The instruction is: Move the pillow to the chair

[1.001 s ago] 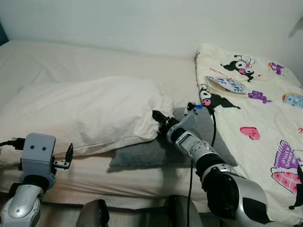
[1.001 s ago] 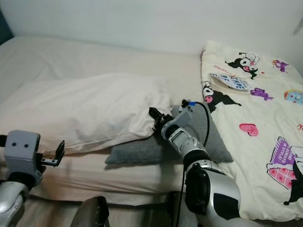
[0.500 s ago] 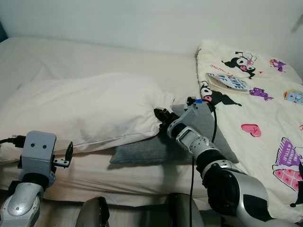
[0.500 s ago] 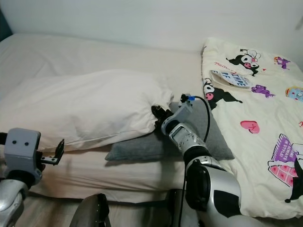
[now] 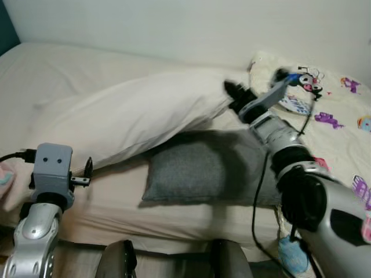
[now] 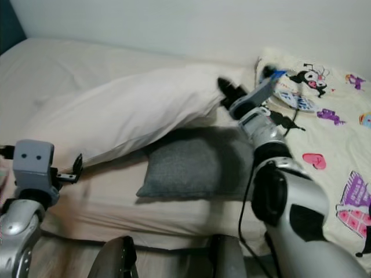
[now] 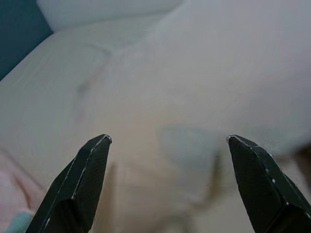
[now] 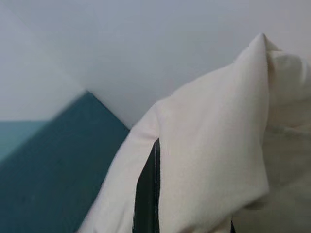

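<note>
The white pillow (image 5: 145, 113) has come up at its right end since half a second ago: that corner now hangs above the bed (image 5: 69, 63), baring the grey cushion (image 5: 203, 165) underneath, while its left end still trails near the bed's front edge. The right gripper (image 5: 235, 92) is clamped on that raised corner, cloth bunched around its fingers in the wrist view. So the lift is under way, I'd say; carrying to the chair remains. The left gripper (image 5: 87, 171) hovers spread wide, just beside the pillow's low end.
</note>
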Available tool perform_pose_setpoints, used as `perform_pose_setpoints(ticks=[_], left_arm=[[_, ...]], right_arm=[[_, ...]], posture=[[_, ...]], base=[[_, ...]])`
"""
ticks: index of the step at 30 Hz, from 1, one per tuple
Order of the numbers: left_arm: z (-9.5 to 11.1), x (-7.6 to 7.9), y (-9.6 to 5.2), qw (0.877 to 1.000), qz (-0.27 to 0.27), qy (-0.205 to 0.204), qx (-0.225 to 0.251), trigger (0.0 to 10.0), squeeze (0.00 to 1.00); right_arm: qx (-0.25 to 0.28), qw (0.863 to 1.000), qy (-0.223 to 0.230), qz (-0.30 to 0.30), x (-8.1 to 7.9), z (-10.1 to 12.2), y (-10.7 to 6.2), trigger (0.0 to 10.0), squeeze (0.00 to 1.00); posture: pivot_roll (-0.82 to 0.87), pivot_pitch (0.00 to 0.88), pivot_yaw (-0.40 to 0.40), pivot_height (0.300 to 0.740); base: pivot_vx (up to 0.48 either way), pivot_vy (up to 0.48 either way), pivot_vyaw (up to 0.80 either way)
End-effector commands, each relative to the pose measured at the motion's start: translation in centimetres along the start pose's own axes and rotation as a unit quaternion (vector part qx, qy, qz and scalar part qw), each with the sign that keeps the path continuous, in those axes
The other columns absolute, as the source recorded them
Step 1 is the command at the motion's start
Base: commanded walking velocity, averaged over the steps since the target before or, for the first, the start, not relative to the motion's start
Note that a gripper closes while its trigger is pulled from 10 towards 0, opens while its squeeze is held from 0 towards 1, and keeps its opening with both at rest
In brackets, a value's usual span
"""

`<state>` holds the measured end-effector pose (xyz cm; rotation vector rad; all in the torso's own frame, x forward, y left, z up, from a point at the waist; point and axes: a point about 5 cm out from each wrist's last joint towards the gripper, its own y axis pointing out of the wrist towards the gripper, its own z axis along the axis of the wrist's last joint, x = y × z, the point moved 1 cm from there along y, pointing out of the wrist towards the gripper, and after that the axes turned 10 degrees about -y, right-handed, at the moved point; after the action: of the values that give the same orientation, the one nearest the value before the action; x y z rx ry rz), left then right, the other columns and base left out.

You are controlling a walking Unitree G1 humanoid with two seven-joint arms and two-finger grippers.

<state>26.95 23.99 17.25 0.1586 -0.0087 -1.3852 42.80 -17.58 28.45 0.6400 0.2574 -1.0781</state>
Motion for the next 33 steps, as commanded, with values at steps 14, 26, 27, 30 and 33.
perform_pose_setpoints(ticks=[14,26,27,30,33], left_arm=[[-1.1,0.8,1.6,0.999,0.046,-0.011,-0.021,10.0,0.0],[-1.5,0.8,1.8,0.999,0.046,-0.002,-0.017,10.0,0.0],[-1.5,0.8,1.8,0.999,0.046,-0.002,-0.017,10.0,0.0],[-1.6,1.0,1.9,0.999,0.045,0.001,-0.018,10.0,0.0],[-1.7,1.1,2.0,0.999,0.044,0.0,-0.02,10.0,0.0]], right_arm=[[0.055,0.984,-0.056,0.162,-5.3,2.4,1.4,0.0,0.0],[0.03,0.981,-0.043,0.188,-6.4,-0.7,0.7,0.0,0.0],[0.03,0.981,-0.043,0.188,-6.4,-0.7,0.7,0.0,0.0],[0.03,0.981,-0.043,0.186,-6.4,-0.9,0.6,0.0,0.0],[0.029,0.981,-0.039,0.185,-6.5,-1.2,0.4,0.0,0.0]], posture=[[0.07,0.0,-0.128,0.633],[0.07,0.0,-0.121,0.682],[0.07,0.0,-0.121,0.682],[0.06,0.0,-0.121,0.691],[0.07,0.0,-0.121,0.701]], base=[[-0.074,0.0,0.0],[-0.4,0.0,0.0],[0.0,0.0,0.0],[0.0,0.0,0.0],[0.0,0.0,0.0]])
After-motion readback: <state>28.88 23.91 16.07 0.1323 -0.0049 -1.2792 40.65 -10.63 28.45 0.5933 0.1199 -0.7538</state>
